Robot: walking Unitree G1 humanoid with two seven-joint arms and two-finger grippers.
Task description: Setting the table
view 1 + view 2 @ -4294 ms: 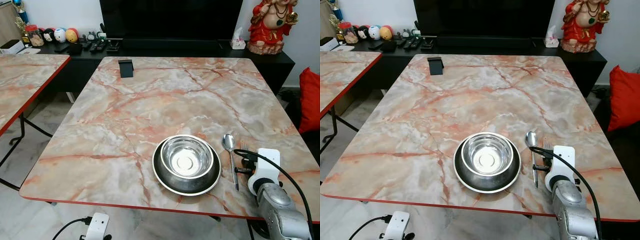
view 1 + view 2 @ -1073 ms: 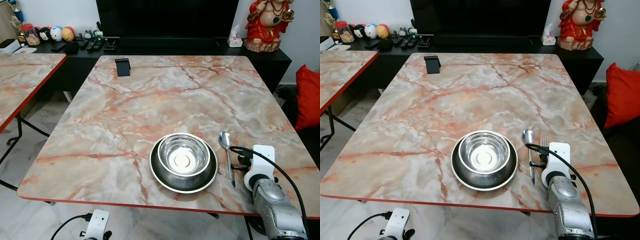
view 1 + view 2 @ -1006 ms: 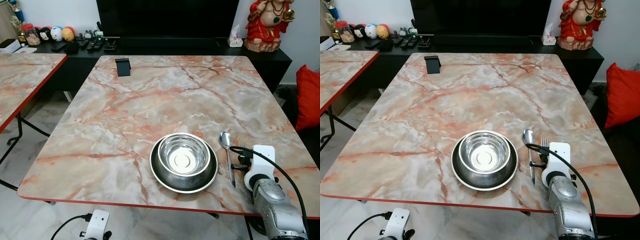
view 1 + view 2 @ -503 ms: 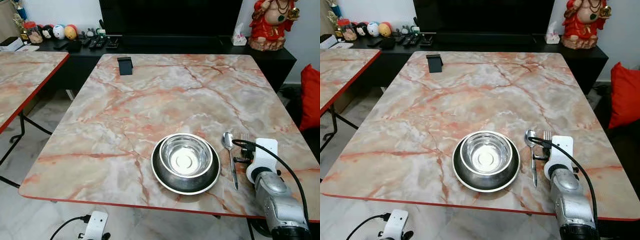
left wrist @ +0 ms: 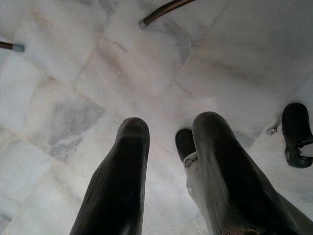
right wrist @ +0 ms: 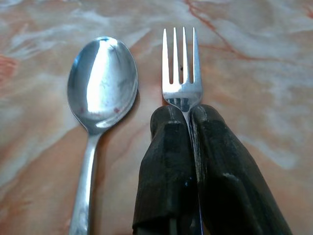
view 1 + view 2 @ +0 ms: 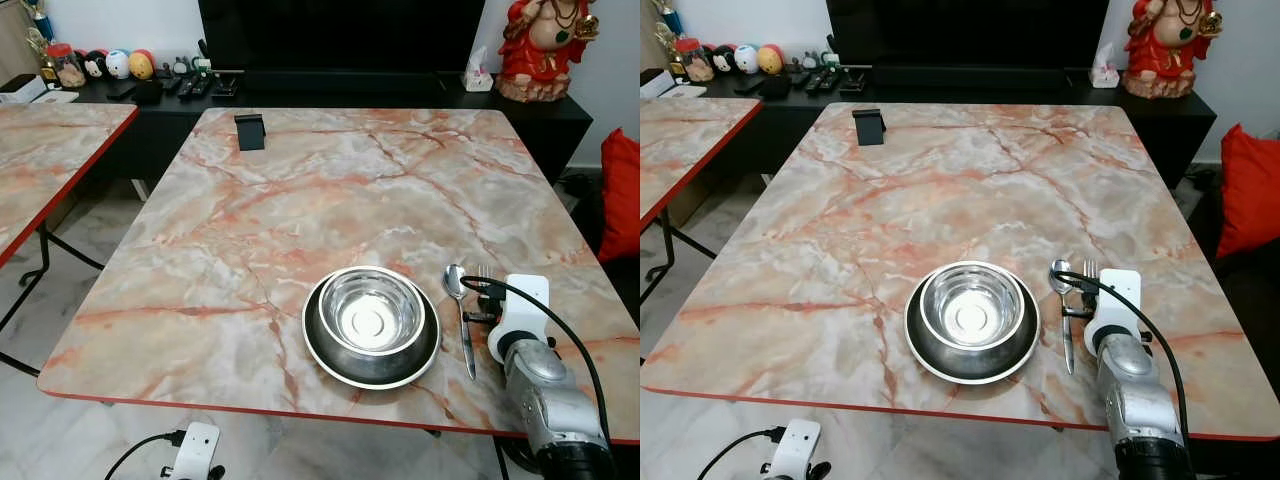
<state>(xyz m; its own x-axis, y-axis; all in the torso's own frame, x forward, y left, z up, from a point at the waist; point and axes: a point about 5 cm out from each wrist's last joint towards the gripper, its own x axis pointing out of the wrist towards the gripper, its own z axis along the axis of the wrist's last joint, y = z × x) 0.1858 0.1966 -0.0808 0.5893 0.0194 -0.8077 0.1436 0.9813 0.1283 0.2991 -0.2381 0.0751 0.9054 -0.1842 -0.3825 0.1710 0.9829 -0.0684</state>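
A steel bowl [image 7: 371, 311] sits in a dark plate [image 7: 324, 350] near the front edge of the marble table [image 7: 300, 200]. Just right of the plate lies a spoon [image 7: 462, 317], bowl end pointing away from me. Beside it lies a fork [image 6: 180, 73], tines forward, and my right gripper [image 6: 188, 122] is shut on its neck just behind the tines, low over the table. In the left eye view the right arm [image 7: 535, 385] covers most of the fork. My left gripper [image 5: 168, 142] hangs below the table over the floor tiles, fingers apart, holding nothing.
A small black stand [image 7: 250, 131] sits at the table's far left. A second marble table [image 7: 40, 160] stands to the left. Behind is a black cabinet [image 7: 330, 95] with remotes, toys, a tissue box and a red statue [image 7: 540, 50]. A red cushion [image 7: 620, 195] is at right.
The right gripper with the fork has edged forward a little beside the spoon. The view has shifted slightly; bowl, plate and spoon lie where they were.
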